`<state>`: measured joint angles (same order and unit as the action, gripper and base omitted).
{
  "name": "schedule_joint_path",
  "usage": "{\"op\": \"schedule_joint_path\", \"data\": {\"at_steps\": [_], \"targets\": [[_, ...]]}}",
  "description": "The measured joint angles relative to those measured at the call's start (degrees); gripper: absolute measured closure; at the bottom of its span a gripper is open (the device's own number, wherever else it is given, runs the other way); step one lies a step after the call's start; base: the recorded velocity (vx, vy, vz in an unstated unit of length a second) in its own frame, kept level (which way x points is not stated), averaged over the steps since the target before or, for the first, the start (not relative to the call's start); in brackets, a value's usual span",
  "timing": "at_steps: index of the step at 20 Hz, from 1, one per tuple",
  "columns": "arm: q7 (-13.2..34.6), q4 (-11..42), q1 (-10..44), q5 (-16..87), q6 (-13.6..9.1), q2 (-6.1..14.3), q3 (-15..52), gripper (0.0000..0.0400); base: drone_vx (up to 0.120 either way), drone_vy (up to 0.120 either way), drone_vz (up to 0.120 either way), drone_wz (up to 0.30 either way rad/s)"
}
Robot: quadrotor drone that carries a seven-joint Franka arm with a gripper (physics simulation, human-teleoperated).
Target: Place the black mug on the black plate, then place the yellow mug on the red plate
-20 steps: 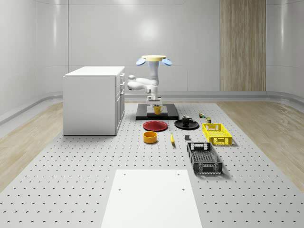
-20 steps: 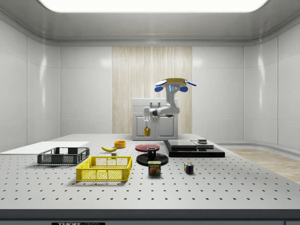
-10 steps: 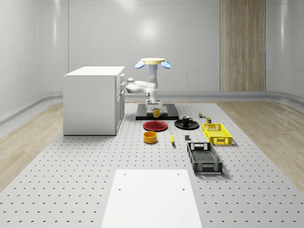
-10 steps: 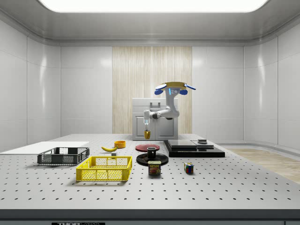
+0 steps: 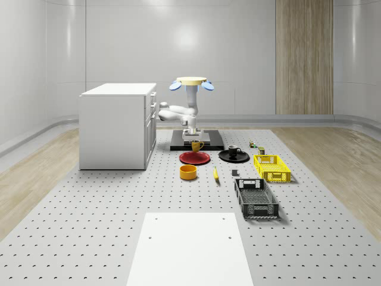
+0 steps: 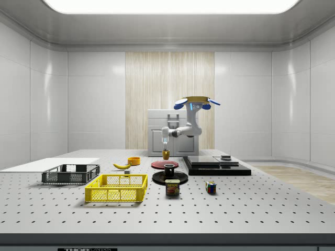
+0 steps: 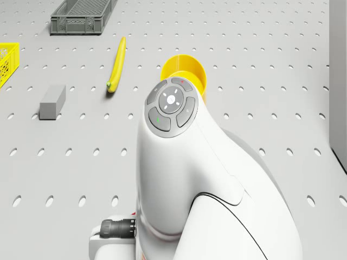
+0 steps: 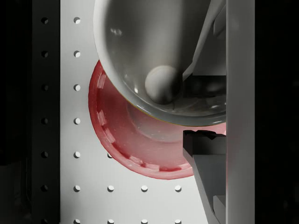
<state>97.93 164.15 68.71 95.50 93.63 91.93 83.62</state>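
Note:
The yellow mug hangs in the air with my gripper shut on its rim, just over the far part of the red plate. From the side, the yellow mug is a little above the red plate. The wrist view looks into the mug, with the red plate beneath it and one finger beside it. The black mug stands on the black plate. The drone hovers over the black platform.
A white cabinet stands at the whole-scene view's left. Near the plates lie a yellow bowl, a banana, a grey block, a yellow crate and a black crate. A can and cube sit near the black plate.
The drone has sunk lower, and the gripper has carried the yellow mug down and nearer to the red plate. Nothing on the table has moved.

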Motion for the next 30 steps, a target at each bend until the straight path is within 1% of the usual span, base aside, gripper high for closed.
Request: {"op": "schedule_joint_path", "data": {"at_steps": [9,18,19,20,21,22,23,24,26,30], "targets": [[-0.10,-0.96,0.57,6.05,1.92,0.02,-6.37,0.0300,0.000,0.000,0.000,0.000],[-4.08,-1.53,-2.98,7.87,2.55,-0.03,-8.31,0.0300,0.000,0.000,0.000,0.000],[-4.37,-1.57,-3.24,7.94,2.56,-0.05,-8.38,0.0276,0.000,0.000,0.000,0.000],[-4.61,-1.60,-3.46,8.00,2.56,-0.08,-8.44,0.0215,0.000,0.000,0.000,0.000],[-4.81,-1.62,-3.63,8.06,2.55,-0.11,-8.49,0.0168,0.000,0.000,0.000,0.000],[-4.97,-1.64,-3.78,8.10,2.53,-0.15,-8.53,0.0131,0.000,0.000,0.000,0.000],[-5.10,-1.62,-3.92,8.01,2.46,-0.18,-8.41,0.0102,0.000,0.000,0.000,0.000],[-5.22,-1.55,-4.08,7.73,2.31,-0.22,-8.10,0.0079,0.000,0.000,0.000,0.000],[-5.40,-1.33,-4.42,6.76,1.88,-0.31,-7.05,0.0048,0.000,0.000,0.000,0.000],[-5.66,-0.74,-5.09,3.84,0.73,-0.46,-3.91,0.0018,0.000,0.000,0.000,0.000]]}}
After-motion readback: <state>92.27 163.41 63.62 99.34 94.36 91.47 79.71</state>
